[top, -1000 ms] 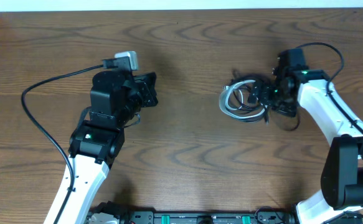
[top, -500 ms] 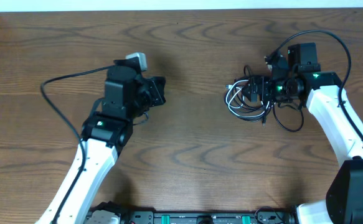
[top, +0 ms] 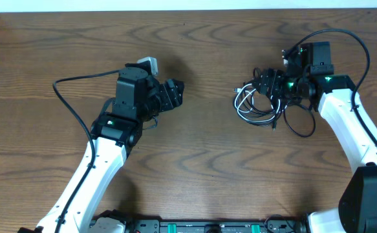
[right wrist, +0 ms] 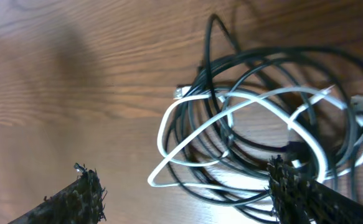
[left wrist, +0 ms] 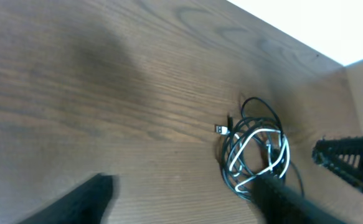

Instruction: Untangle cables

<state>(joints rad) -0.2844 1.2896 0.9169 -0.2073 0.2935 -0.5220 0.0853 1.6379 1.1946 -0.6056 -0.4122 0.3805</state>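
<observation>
We see the right gripper (right wrist: 193,202) with its fingers apart and nothing clamped. One finger is over the edge of the cables (right wrist: 256,130), which lie in one tangled bundle on the table (top: 201,162), the white cord looped through the black ones. The left gripper (left wrist: 187,208) also has its fingers apart and empty, well apart from the bundle.

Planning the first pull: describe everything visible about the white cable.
The white cable is thin, smooth and coiled in loose overlapping loops, lying flat on the wooden table. The black cables cross over and under it, tangled through the coil. The fingers of the open right gripper flank part of the coil; whether one touches it cannot be told. One of its plug ends can be seen at the edge of the coil.
</observation>
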